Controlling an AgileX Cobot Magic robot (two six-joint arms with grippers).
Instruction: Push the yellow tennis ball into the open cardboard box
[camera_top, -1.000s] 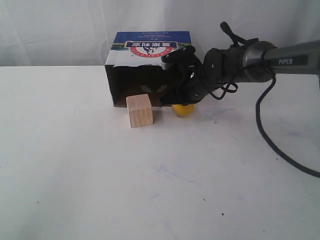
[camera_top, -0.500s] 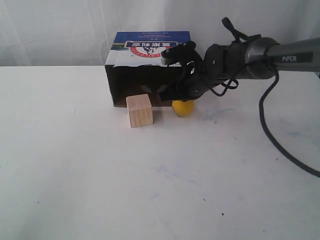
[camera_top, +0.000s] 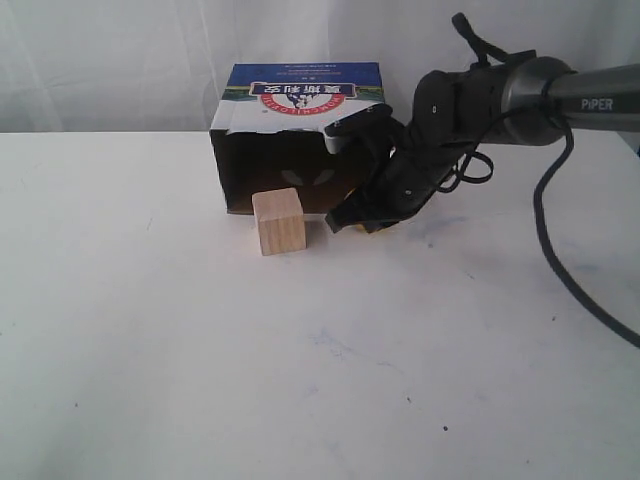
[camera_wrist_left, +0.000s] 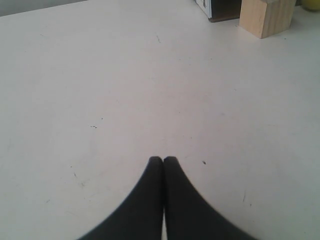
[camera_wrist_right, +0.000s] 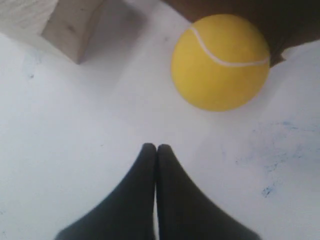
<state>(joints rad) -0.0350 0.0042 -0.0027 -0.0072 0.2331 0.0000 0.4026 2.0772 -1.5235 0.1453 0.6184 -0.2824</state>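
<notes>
In the exterior view the yellow tennis ball (camera_top: 374, 227) is almost wholly hidden behind the right arm's black wrist; only a thin yellow sliver shows on the table (camera_top: 200, 350), at the right end of the open cardboard box (camera_top: 300, 95). The right wrist view shows the ball whole, with its white seam. Its far edge lies against the dark mouth of the box, though whether it has crossed the threshold is hard to judge. The right pincer (camera_wrist_right: 156, 148) is closed tight, finger against finger, empty, its tips just short of the ball and not touching it. The wooden cube (camera_top: 278, 221) stands in front of the box's opening, just beside the ball, and is cut off at a corner of the right wrist view. The left pincer (camera_wrist_left: 163, 160) is likewise pressed closed and empty, above bare table well apart from the cube.
</notes>
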